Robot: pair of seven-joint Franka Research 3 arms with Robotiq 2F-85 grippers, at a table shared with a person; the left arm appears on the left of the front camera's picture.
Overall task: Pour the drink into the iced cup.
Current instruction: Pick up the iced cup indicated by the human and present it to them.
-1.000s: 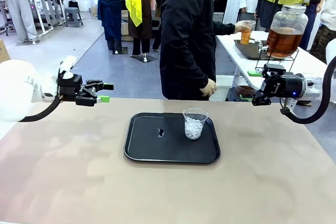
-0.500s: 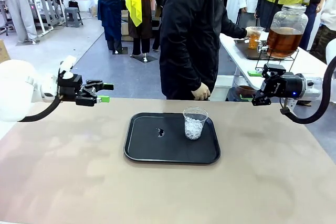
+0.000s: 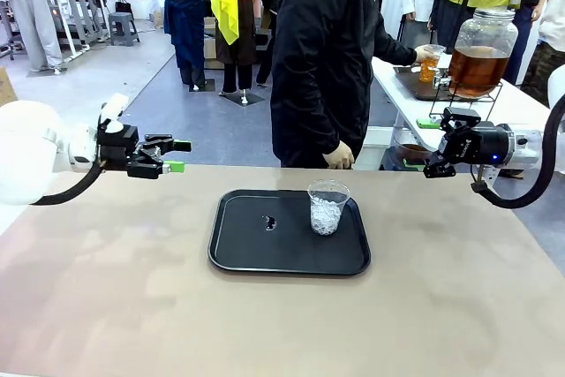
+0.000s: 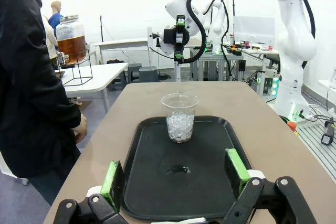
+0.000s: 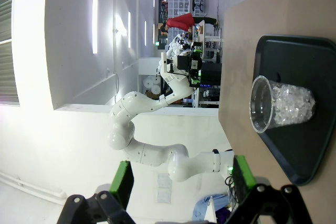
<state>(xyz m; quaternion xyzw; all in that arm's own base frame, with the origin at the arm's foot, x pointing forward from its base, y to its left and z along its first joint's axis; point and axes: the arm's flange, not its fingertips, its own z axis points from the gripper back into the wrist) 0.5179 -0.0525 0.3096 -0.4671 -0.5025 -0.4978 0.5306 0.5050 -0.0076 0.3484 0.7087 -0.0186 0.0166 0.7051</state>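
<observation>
On the brown table (image 3: 132,306), a black tray (image 3: 231,253) is seen at centre, with the iced cup (image 3: 327,207), clear plastic and part filled with ice, standing upright in the tray's right half. A small wet-looking spot (image 3: 269,222) is noted on the tray to the cup's left, apart from it. The left gripper (image 3: 178,155) is held over the far left edge of the table, jaws apart, nothing between them. The right gripper (image 3: 433,163) is held near the far right edge, jaws likewise apart and empty. The drink (image 3: 475,70) is seen in a glass jar dispenser (image 3: 485,26) on a wire stand (image 3: 496,94) on a white side table (image 3: 521,110) beyond the right arm. A small cup of amber liquid (image 3: 430,64) is held by the person's hand (image 3: 418,55) just beside the jar.
</observation>
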